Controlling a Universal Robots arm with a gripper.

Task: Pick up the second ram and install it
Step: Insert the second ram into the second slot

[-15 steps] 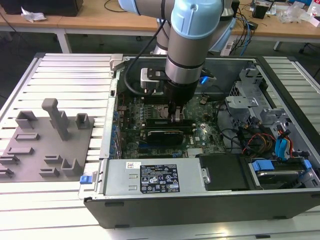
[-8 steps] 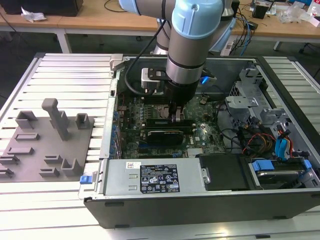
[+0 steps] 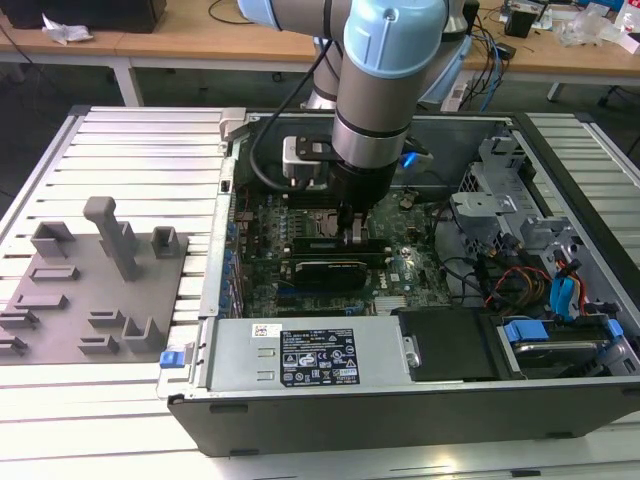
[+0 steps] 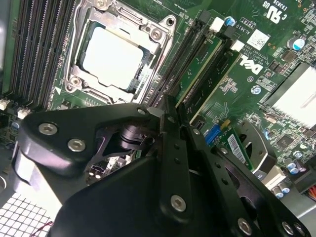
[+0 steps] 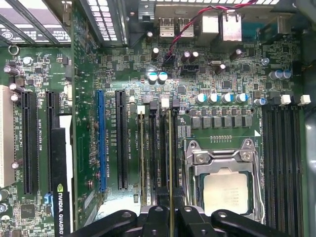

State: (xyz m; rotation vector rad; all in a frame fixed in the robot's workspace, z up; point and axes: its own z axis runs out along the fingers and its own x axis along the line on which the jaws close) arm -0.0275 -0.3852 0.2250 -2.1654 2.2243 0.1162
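Note:
The second ram (image 5: 170, 163) is a thin green stick seen edge-on, standing upright along a black memory slot right beside the CPU socket (image 5: 232, 192). My gripper (image 5: 170, 213) is shut around its middle, one black finger on each side. In the second wrist view the gripper (image 4: 170, 111) sits over the same slots, and the stick's green face (image 4: 200, 66) runs away from the fingertips. The exterior view has the gripper (image 3: 352, 232) low over the motherboard (image 3: 400, 270) inside the open computer case. I cannot tell whether the stick is fully seated.
Another green stick (image 5: 141, 158) stands in a neighbouring slot. A black graphics card (image 3: 325, 270) lies just in front of the gripper, with the power supply (image 3: 300, 355) along the case front. Drive cages and cables (image 3: 520, 280) crowd the exterior view's right. A grey parts fixture (image 3: 100, 290) lies on the table at the exterior view's left.

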